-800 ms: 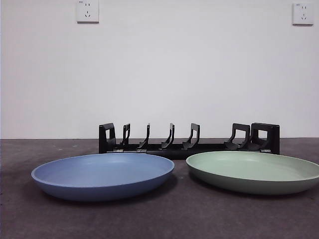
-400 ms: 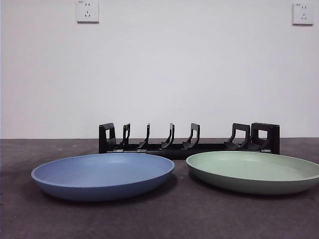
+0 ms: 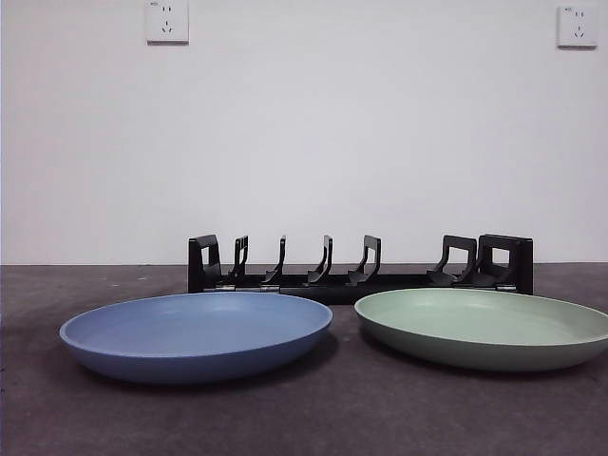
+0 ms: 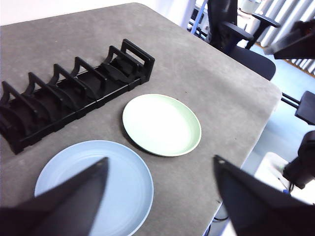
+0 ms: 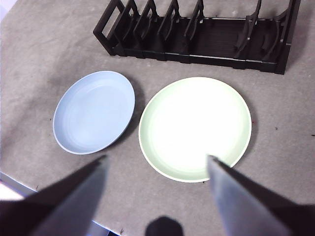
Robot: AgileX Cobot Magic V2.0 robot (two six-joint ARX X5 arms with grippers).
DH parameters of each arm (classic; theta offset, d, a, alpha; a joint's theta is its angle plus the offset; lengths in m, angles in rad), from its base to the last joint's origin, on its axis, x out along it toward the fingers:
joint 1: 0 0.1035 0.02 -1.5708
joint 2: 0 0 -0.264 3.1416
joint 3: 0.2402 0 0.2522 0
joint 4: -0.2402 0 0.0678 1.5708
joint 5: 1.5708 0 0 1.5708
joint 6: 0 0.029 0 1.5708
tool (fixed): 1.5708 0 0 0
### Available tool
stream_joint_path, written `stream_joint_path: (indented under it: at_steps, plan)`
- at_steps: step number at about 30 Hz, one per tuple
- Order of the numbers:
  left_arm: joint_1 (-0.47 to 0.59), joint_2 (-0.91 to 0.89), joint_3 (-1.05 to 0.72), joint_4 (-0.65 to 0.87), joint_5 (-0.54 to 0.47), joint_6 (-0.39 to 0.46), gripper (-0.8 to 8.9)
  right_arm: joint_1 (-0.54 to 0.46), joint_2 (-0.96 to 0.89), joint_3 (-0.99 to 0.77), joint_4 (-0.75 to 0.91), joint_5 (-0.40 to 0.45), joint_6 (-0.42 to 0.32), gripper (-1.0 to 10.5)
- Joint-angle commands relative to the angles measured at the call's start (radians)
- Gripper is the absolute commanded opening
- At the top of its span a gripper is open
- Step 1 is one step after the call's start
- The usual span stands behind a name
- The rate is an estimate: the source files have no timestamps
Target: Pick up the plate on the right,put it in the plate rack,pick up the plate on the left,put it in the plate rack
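Green plate (image 3: 483,328) at lower right of the front view hasn't budged lately, nor the blue plate (image 3: 198,332) or the empty plate rack (image 3: 359,262) behind, so we reckon nothing's started, with left gripper (image 4: 160,169) and right gripper (image 5: 157,164) both hovering wide open.

Two plates lie flat in front of an empty black rack.

The blue plate (image 3: 197,334) sits on the left and the green plate (image 3: 484,326) on the right, side by side with a narrow gap, both face up on the grey table. The plate rack (image 3: 359,265), long and low with curved upright prongs and blocky ends, stands just behind them, every slot unfilled.
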Motion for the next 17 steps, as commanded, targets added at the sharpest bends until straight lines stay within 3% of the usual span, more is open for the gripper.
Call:
stream_joint_path:
  at_steps: [1,11,17]
  plan:
    - [-0.018,0.012,0.01,0.007,0.004,0.024,6.64,0.001,0.0,0.004,0.0,-0.004,0.01,6.1]
    - [-0.142,0.086,0.077,0.007,0.002,0.155,6.64,0.001,0.061,0.004,0.004,0.0,0.019,6.0]
    - [-0.266,0.153,0.129,0.007,-0.068,0.232,6.64,0.001,0.202,0.004,0.045,0.021,0.035,6.0]
